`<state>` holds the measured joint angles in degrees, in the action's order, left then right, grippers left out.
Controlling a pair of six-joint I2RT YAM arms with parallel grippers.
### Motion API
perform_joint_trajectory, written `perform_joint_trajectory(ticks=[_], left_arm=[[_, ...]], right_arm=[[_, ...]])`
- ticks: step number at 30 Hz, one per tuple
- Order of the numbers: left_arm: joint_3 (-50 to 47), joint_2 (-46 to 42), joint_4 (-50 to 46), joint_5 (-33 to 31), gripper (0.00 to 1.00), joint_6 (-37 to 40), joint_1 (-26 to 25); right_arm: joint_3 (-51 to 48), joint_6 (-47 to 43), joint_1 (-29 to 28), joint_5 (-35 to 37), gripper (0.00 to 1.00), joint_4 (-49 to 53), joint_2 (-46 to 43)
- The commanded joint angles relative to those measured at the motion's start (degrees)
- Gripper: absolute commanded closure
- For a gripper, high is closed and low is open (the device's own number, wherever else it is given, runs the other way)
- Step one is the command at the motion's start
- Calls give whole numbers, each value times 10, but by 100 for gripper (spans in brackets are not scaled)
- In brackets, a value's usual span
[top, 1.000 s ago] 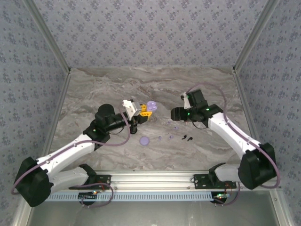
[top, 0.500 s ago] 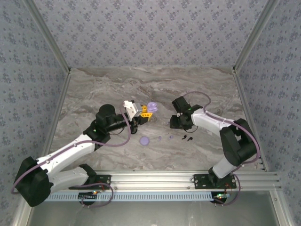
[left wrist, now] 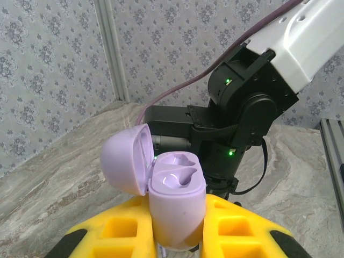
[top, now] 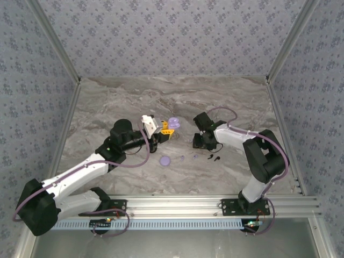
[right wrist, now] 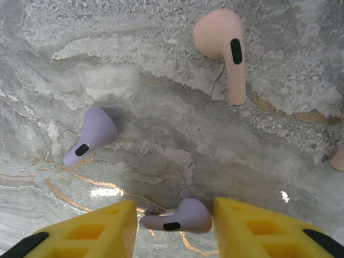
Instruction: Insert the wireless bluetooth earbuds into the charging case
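Note:
My left gripper (left wrist: pixel 177 228) is shut on the pale purple charging case (left wrist: pixel 174 188) and holds it upright above the table, its lid (left wrist: pixel 124 158) swung open and both sockets empty. From above, the case (top: pixel 173 122) sits at the tip of the left gripper (top: pixel 164 129). My right gripper (right wrist: pixel 173 212) is open and low over the table, its yellow fingers (right wrist: pixel 97 228) on either side of a purple earbud (right wrist: pixel 180 217) lying flat. Another purple earbud (right wrist: pixel 91 135) and a pink one (right wrist: pixel 223 45) lie farther out. The right gripper (top: pixel 200 144) is beside a black pair (top: pixel 215 157).
A purple round disc (top: pixel 165 160) lies on the marble table (top: pixel 107 102) in front of the left gripper. A second pinkish piece (right wrist: pixel 338 159) pokes in at the right edge of the right wrist view. Patterned walls close in the table on three sides.
The right arm has folded inward and brought its gripper down and left over the scattered earbuds. The left arm with the open case has stayed put.

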<state>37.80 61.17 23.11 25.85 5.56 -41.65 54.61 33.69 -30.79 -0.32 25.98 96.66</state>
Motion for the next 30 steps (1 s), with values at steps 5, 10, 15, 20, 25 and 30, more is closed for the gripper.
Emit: perform_joint_trajectory(ticks=[5, 10, 15, 20, 25, 30], left_arm=[[25, 1, -3, -5, 100, 10, -2], [26, 4, -5, -6, 100, 10, -3], [26, 5, -6, -7, 100, 11, -3], [28, 5, -9, -8, 100, 12, -3], [26, 5, -6, -8, 100, 9, -3], [17, 9, 21, -7, 100, -10, -3]], right_arm=[[6, 5, -5, 0, 58, -6, 19], [14, -2, -7, 0, 61, -6, 25], [20, -7, -12, 3, 67, -5, 30], [23, -12, -15, 3, 72, 0, 31], [23, -21, -16, 13, 75, 6, 13], [16, -45, -16, 32, 77, 6, -47]])
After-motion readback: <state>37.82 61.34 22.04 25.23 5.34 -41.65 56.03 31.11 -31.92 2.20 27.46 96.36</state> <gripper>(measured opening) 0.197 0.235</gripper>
